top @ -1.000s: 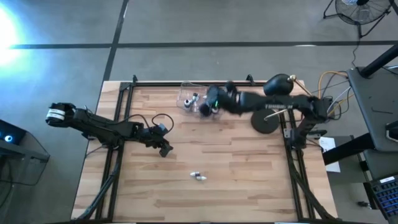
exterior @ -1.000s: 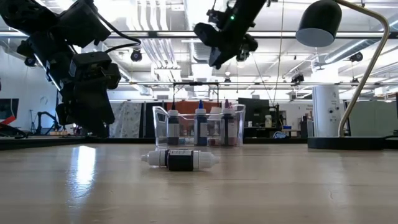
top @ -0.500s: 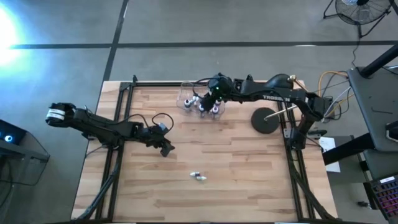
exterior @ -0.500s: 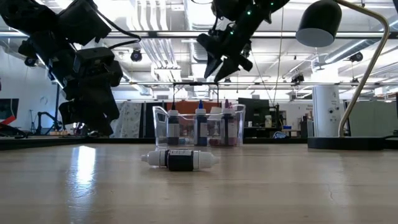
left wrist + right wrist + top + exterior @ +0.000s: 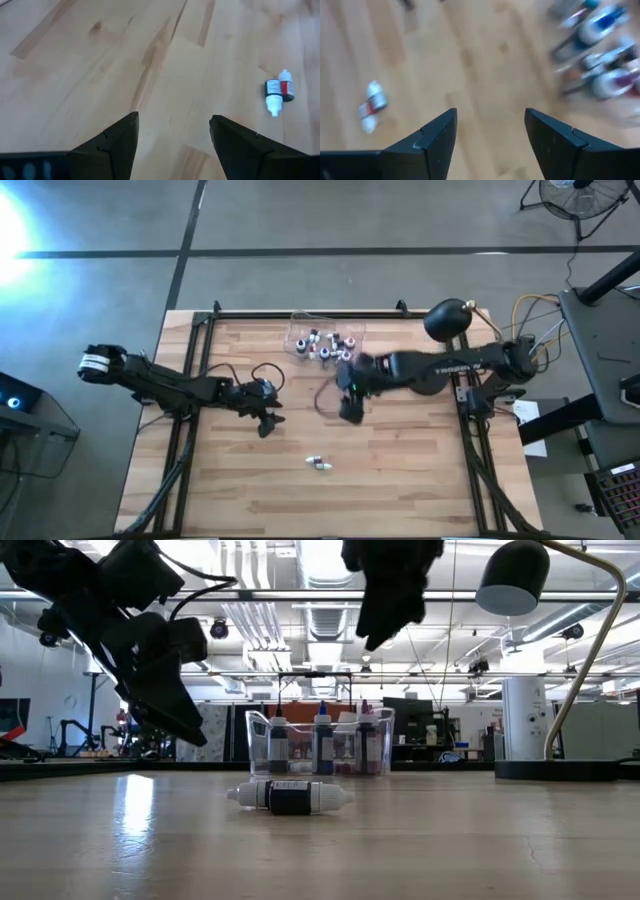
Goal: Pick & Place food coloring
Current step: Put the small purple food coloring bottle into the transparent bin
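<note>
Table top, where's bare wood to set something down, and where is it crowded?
Free: the near strip in front of the two loose bottles, and the wood between them and the left gripper. Crowded: the far middle, around the clear box and the right gripper.

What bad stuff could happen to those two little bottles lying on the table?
The two little bottles lie touching, so fingers closing on one could push the other and send it rolling across the table. Both the left gripper and right gripper hang open nearby; if both go for the bottles, they might bump. The clear box already looks crowded, so a dropped bottle could topple others.
</note>
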Controlling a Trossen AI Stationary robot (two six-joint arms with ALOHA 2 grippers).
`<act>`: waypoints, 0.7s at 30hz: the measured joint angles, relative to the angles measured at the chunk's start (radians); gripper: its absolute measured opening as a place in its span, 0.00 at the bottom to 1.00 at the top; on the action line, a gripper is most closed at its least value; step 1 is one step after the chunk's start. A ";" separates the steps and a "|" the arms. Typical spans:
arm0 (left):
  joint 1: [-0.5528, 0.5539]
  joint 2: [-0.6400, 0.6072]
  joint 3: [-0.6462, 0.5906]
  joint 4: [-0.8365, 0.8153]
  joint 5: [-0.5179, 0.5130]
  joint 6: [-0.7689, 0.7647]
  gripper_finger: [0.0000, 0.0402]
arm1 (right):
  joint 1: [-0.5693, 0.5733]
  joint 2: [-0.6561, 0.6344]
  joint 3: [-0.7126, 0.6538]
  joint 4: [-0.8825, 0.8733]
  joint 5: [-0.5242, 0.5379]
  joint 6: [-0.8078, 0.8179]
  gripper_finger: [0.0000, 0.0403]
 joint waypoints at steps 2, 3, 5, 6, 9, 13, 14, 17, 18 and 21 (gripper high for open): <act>-0.018 0.019 0.016 -0.003 -0.025 0.005 0.54 | 0.056 0.002 0.000 -0.029 0.012 0.065 0.56; -0.033 0.028 0.026 -0.001 -0.052 0.014 0.54 | 0.082 0.002 0.000 -0.048 0.027 0.109 0.56; -0.068 0.049 0.053 0.004 -0.110 0.041 0.54 | 0.130 0.002 0.000 -0.097 0.055 0.212 0.56; -0.086 0.059 0.065 0.002 -0.130 0.057 0.54 | 0.152 0.002 0.000 -0.127 0.061 0.266 0.56; -0.147 0.102 0.113 0.003 -0.140 0.104 0.54 | 0.223 0.002 -0.008 -0.213 0.082 0.399 0.56; -0.212 0.176 0.170 0.010 -0.152 0.134 0.54 | 0.305 0.002 -0.054 -0.269 0.080 0.502 0.56; -0.223 0.199 0.181 0.013 -0.154 0.134 0.54 | 0.321 0.002 -0.072 -0.270 0.080 0.521 0.56; -0.249 0.270 0.215 0.064 -0.162 0.131 0.54 | 0.366 0.002 -0.139 -0.268 0.083 0.575 0.56; -0.258 0.293 0.226 0.071 -0.164 0.130 0.54 | 0.382 0.002 -0.166 -0.263 0.082 0.592 0.56; -0.284 0.363 0.273 0.071 -0.163 0.129 0.54 | 0.426 0.002 -0.246 -0.242 0.098 0.642 0.56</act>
